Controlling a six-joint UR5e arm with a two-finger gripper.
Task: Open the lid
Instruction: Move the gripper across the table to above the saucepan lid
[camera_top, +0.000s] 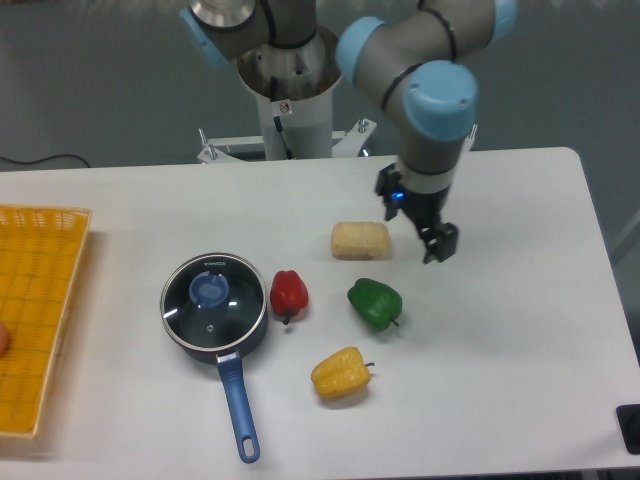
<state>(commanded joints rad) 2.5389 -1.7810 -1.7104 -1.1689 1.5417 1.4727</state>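
One saucepan (214, 322) sits front-left with the lid (213, 305) seated on it. Three peppers lie between it and the gripper (418, 222), which hangs open and empty near the bread block (360, 240). Centre over the blue knob (208, 291), then descend vertically.

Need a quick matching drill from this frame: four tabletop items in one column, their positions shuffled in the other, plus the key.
Items:
1. lid
2. red pepper
3. yellow pepper
4. bread block

Places:
A. nearest the front table edge of the four
B. just left of the gripper
C. sitting closed on the saucepan
D. between the saucepan and the green pepper

Pairs: 1-C, 2-D, 3-A, 4-B
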